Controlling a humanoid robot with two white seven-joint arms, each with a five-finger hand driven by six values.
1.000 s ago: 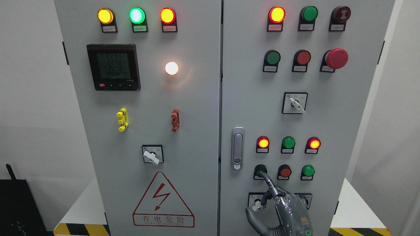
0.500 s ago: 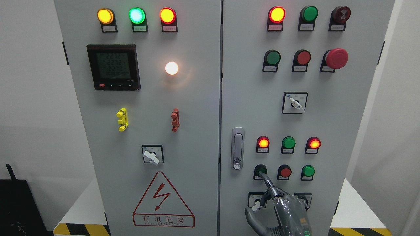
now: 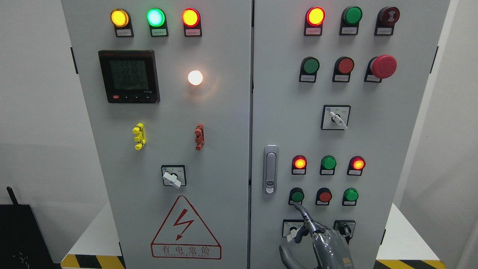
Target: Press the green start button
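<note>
The right hand [image 3: 321,243] is pointing its extended index finger [image 3: 303,212] just below the green start button [image 3: 297,195], not touching it, other fingers curled, holding nothing.

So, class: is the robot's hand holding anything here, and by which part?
Nothing is held. The right hand points one extended finger just below the round green start button, apart from it.
</note>
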